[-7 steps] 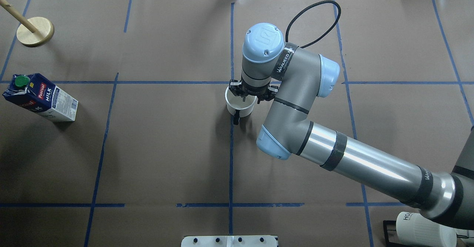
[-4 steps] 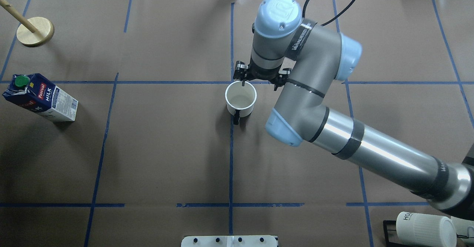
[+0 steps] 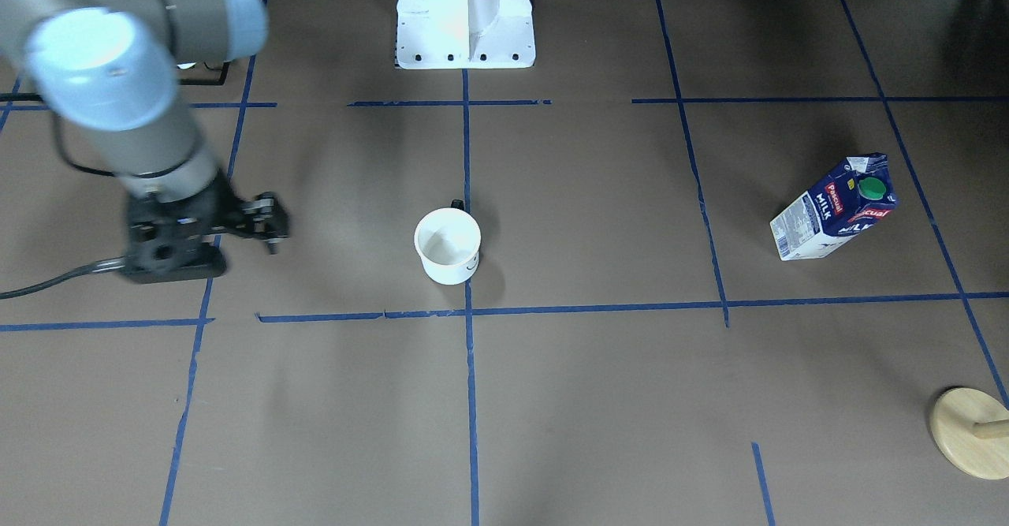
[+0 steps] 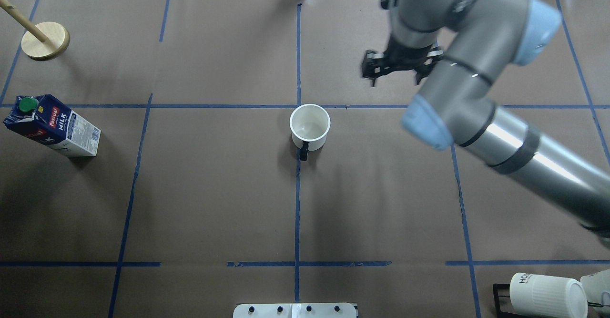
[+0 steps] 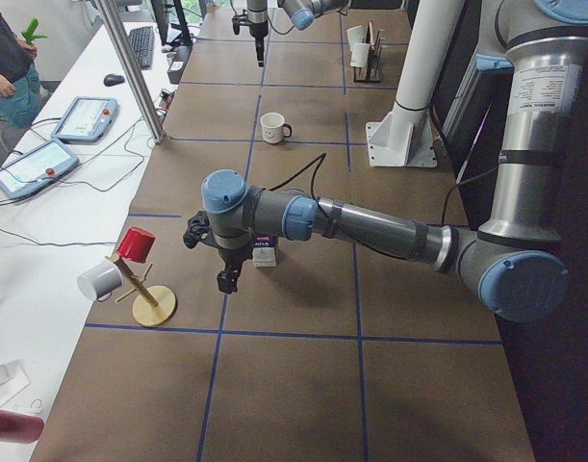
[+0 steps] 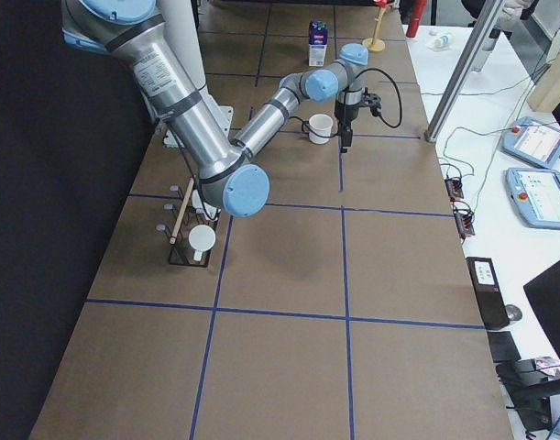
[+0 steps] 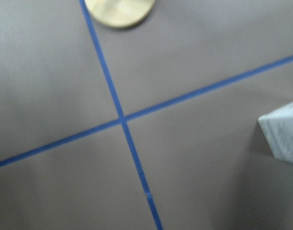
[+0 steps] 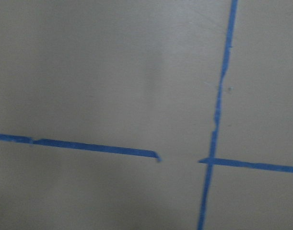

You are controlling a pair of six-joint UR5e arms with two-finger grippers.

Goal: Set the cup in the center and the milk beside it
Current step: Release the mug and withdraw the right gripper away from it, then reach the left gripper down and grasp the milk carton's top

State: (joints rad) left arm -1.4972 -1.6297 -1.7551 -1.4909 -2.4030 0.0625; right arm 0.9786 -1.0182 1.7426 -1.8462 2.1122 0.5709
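Note:
The white cup [image 4: 310,127] with a black handle stands upright just beside the crossing of the blue tape lines [image 4: 298,106] at the center; it also shows in the front view [image 3: 447,246]. My right gripper [image 4: 396,72] is open and empty, raised to the far right of the cup and apart from it [image 3: 201,238]. The blue and white milk carton [image 4: 52,126] with a green cap stands at the far left [image 3: 835,209]. My left gripper [image 5: 222,279] hangs close beside the carton in the exterior left view only; I cannot tell whether it is open. A corner of the carton [image 7: 283,139] shows in the left wrist view.
A wooden mug stand base [image 4: 45,40] is at the far left corner; it carries a red and a white mug [image 5: 130,255]. Ribbed white mugs on a black rack [image 4: 543,294] are at the near right. The robot's white base [image 3: 465,13] is at the near edge.
My right gripper let go of the cup's rim, rose and moved away to the far right. The cup stays in place by the tape crossing. The milk has not moved.

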